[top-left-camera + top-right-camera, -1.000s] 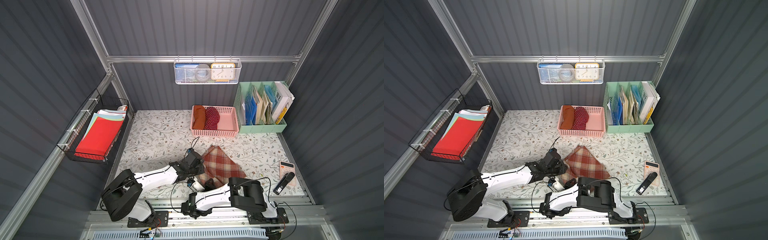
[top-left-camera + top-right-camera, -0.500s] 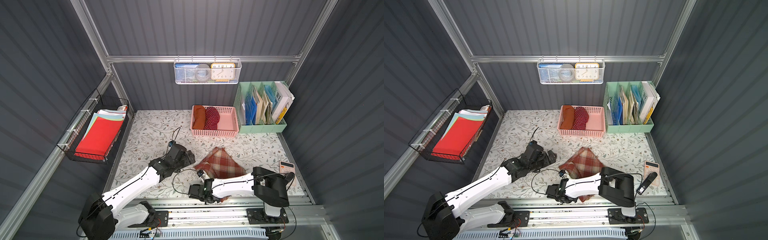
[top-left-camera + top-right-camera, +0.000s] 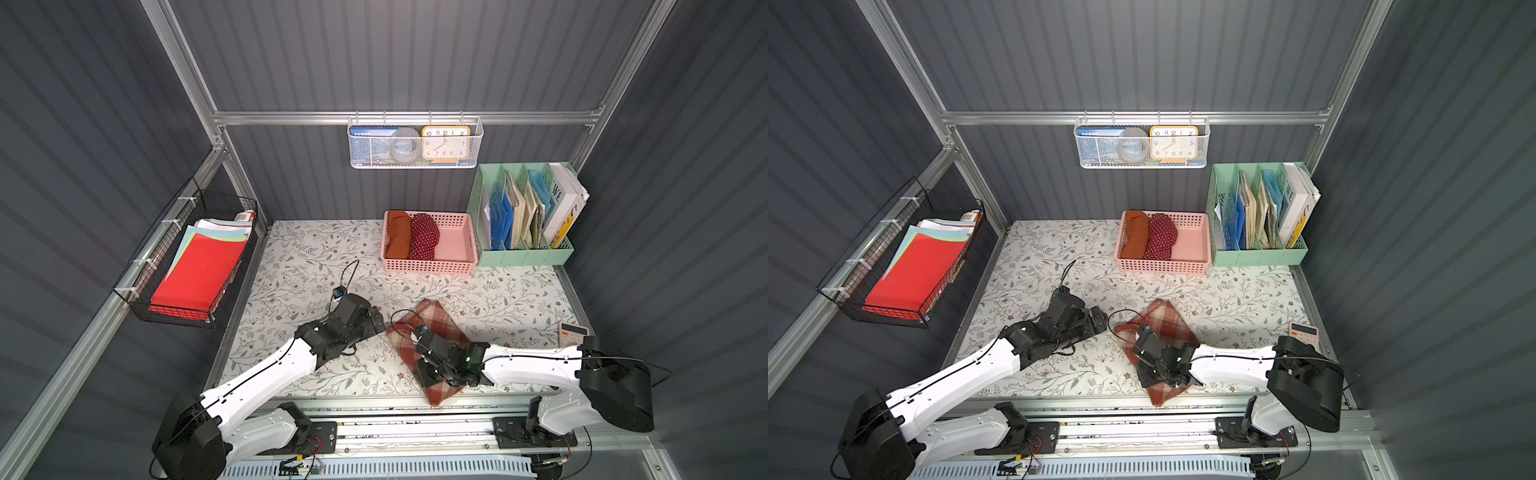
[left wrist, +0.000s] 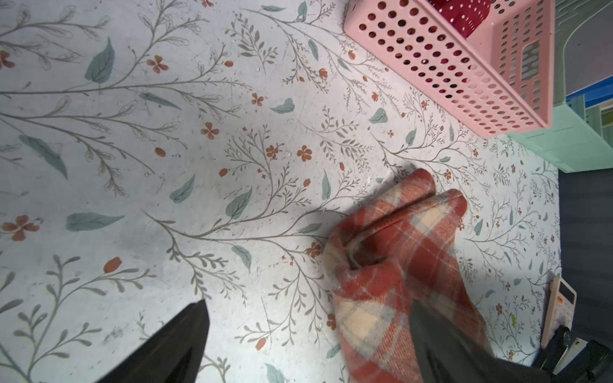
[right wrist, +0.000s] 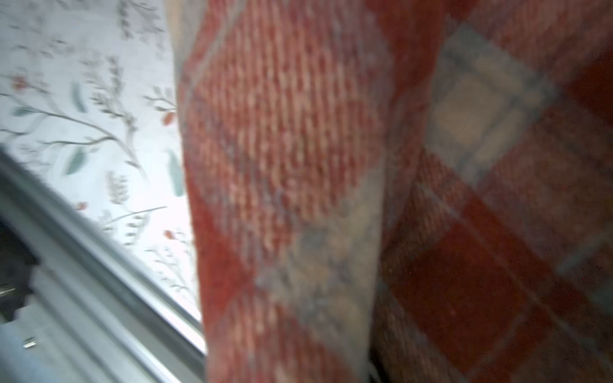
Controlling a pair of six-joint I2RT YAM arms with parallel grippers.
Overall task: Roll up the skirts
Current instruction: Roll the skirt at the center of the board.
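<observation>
Hanging wide open and empty, the left gripper (image 3: 375,322) sits beside the fuzzy plaid skirt (image 3: 437,316), loosely folded at the table's (image 3: 316,257) front edge. The right gripper (image 3: 429,370) is buried in it, jaws hidden, can't tell. The orange skirt (image 3: 397,235) and dotted skirt (image 3: 424,237) lie rolled in the holey basket (image 3: 428,267).

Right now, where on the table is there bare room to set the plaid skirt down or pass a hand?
Free: the back-left of the table, between the left wall and the pink basket; the strip between that basket and the plaid skirt; the stretch between skirt and calculator. Crowded: front centre, where the left hand and right hand meet at the skirt.
</observation>
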